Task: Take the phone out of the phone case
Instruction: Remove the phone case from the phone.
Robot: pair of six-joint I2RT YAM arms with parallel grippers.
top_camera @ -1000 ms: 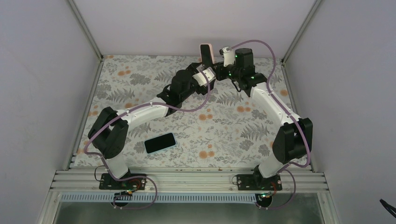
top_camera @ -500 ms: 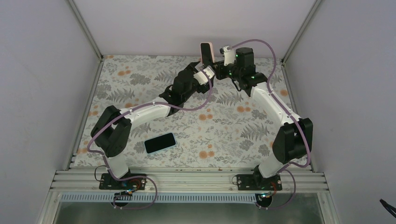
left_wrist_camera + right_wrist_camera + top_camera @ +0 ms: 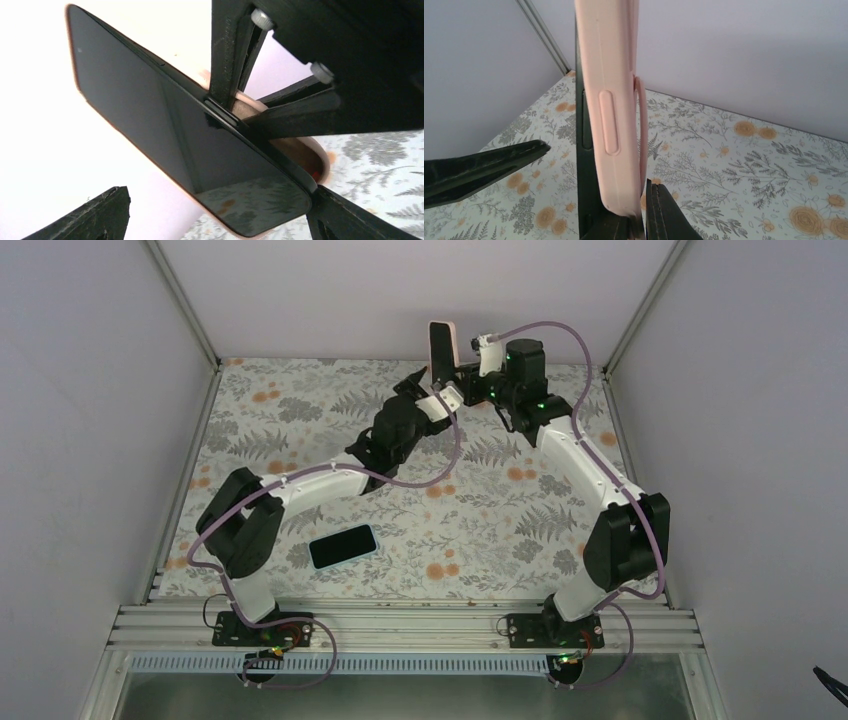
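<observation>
Gripper on my right (image 3: 640, 227) is clamped on the bottom end of the pink phone case (image 3: 611, 100). It holds the case upright over the far side of the floral worktop (image 3: 500, 530), slightly higher than a second ago. The phone (image 3: 150, 115) sits inside it. My left gripper (image 3: 428, 390) has moved closer, jaws spread wide around the screen. A second phone (image 3: 343, 546) lies flat near my left arm.

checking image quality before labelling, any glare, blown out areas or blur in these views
Left wrist: the wall behind the phone is blown out to white, and the screen's lower end mirrors the floral cloth. Right wrist: evenly lit, the pink case close up yet crisp. Top external: soft even light, no glare on the second phone lying on the table.
</observation>
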